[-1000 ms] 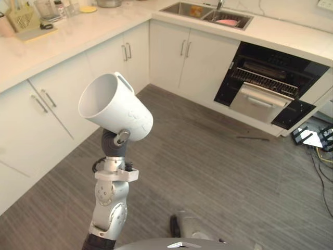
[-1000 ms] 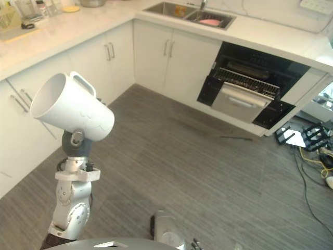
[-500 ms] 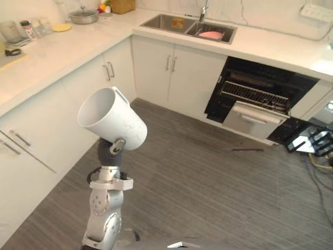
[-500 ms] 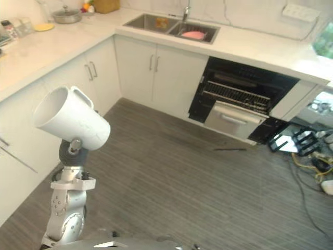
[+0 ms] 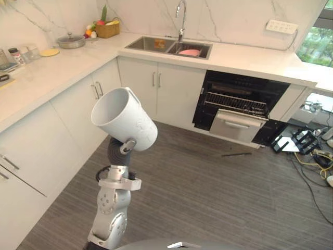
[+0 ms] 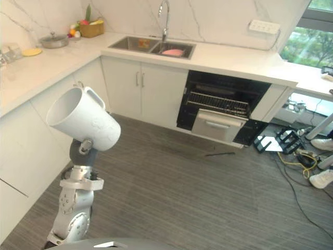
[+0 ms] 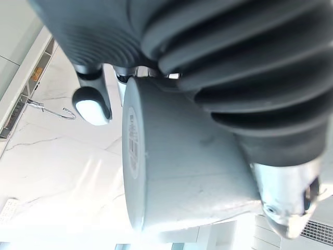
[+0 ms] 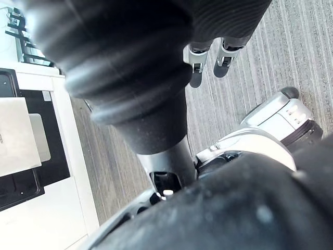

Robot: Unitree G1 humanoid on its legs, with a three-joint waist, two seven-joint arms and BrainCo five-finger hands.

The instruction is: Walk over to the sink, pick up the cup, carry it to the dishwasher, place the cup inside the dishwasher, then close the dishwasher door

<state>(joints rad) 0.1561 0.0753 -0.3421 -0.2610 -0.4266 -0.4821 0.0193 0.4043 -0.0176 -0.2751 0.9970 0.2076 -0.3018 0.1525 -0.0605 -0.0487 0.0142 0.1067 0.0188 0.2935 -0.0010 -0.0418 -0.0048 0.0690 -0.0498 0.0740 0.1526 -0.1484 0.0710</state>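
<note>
Left eye view: white ceramic cup (image 5: 125, 122) is up high on the left hand (image 5: 119, 149), tilted, mouth to the upper left, handle on the far side. The hand sits under and behind it, fingers hidden here. It is raised off the white counter (image 5: 62, 73), probably so it clears the cabinets during the walk. The steel double sink (image 5: 156, 44) is well apart from the cup, so I judge the pickup done and the carry in hand. The black dishwasher (image 5: 237, 101) stands open right of the sink cabinets, wire rack showing and silver front panel (image 5: 237, 125) below, ready for the cup to go straight in.

Right eye view: same layout. Grey striped floor (image 6: 182, 182) lies between cup and dishwasher, with a thin dark stick (image 6: 218, 153) near the dishwasher's foot.

Left wrist view: the cup's base and side are right under the dark cover. A white-tipped finger (image 7: 91, 104) on one side and the thumb (image 7: 286, 205) on the other wrap round it, a firm clamp.

Right wrist view: right hand (image 8: 225, 54) hangs over the floor, fingers loose, holding nothing. Likely free for the door.
</note>
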